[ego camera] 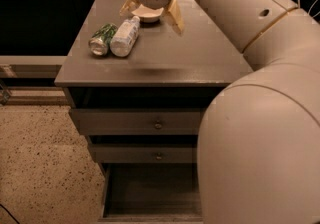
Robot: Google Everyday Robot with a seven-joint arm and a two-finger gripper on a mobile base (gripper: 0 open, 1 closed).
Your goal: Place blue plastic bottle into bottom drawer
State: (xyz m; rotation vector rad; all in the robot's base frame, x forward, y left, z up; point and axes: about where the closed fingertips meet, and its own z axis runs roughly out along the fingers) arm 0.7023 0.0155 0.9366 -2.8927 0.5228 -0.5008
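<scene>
At the left of the worktop (200, 63) lies a green can (102, 39) on its side. Just to its right, side by side and seemingly touching it, lies the blue plastic bottle (125, 36), also on its side. The bottle's long axis runs from the near left to the far right, and its white cap is at the far end, pointing toward the pincer.

The pincer (151, 20) hangs over the back of the worktop with its two fingers spread wide and nothing held. A pale shallow dish (148, 14) shows between them. The bottle therefore lies left of the pincer in the view and a little nearer the camera, with the cap close to the left finger.

As I judge it, the coming move is a short shift leftward and forward, with the wrist turned so the fingers close across the bottle's width and miss the can.

Below the worktop, under two shut drawers, the bottom drawer (150, 188) stands pulled out with its dark inside showing.
</scene>
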